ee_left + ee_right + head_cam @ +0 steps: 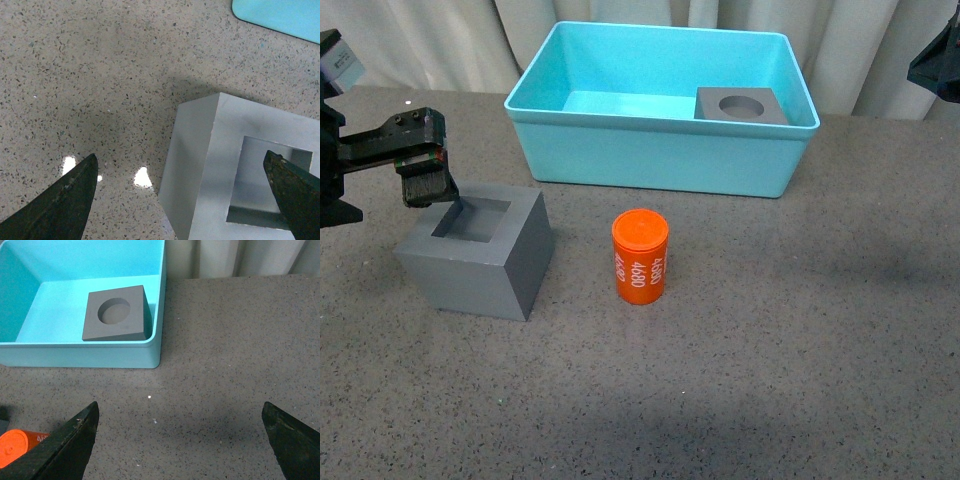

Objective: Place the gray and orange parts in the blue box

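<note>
Desk (pixel 800 340) with a speckled gray-brown surface, seen from the robot's body, with pale curtains (pixel 440 30) behind it. A large turquoise blue box (pixel 650 160) stands at the far middle of the desk. Inside it, in the near right corner, lies a gray cube with a round recess (pixel 742 105), its hollow facing up. On the desk near the left, in front of the box and apart from it, sits a gray cube with a square recess (pixel 475 255), also hollow side up. An orange cylinder (pixel 640 258) with white numbers stands upright to the right of that cube, in front of the box.

The left pincer (pixel 180 159) is spread wide over the square-recess cube, one finger (pixel 295 192) above the hollow and the other (pixel 65 200) outside the cube's wall; whether either touches cannot be told. The right pincer (pixel 180 407) is also spread wide, holding nothing, above bare desk to the right of the box.
</note>
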Tool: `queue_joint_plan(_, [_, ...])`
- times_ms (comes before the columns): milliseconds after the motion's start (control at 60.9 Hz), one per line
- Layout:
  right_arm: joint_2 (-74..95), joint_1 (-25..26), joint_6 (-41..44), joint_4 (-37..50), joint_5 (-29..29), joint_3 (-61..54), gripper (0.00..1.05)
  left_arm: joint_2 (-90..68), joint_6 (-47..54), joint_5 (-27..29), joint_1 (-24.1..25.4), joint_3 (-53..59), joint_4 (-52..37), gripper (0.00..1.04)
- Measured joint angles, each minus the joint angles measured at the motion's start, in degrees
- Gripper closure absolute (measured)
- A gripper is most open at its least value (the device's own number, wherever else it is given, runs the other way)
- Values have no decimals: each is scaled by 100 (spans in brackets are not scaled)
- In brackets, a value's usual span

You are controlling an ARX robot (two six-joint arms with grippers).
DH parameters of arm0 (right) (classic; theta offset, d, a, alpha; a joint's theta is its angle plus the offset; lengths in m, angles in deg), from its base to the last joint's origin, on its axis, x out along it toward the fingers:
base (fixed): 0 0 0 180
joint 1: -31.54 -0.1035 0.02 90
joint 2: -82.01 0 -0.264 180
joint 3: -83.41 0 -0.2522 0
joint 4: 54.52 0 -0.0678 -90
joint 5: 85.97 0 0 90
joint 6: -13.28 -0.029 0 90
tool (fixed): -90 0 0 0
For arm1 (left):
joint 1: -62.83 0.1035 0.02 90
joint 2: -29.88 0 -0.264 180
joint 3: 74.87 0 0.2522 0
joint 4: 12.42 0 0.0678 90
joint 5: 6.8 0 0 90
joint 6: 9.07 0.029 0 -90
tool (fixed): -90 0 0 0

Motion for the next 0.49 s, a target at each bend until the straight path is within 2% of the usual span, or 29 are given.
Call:
queue_joint_plan(131, [2,0,0,0,0,0,10,-201,109,13,-15,-87,118,7])
queue_joint_plan(181, [2,0,0,0,0,0,10,-245,127,22,-15,-107,116,11])
queue_joint_plan(279, [2,0,0,0,0,0,10,-317,111,-26,-52,-157,101,32])
queue_joint_plan(460, [2,0,0,0,-2,0,10,-317,116,-31,-142,-199,111,58])
queue_joint_plan(493, [2,0,0,0,0,0,10,-313,120,-35,-162,-208,146,65])
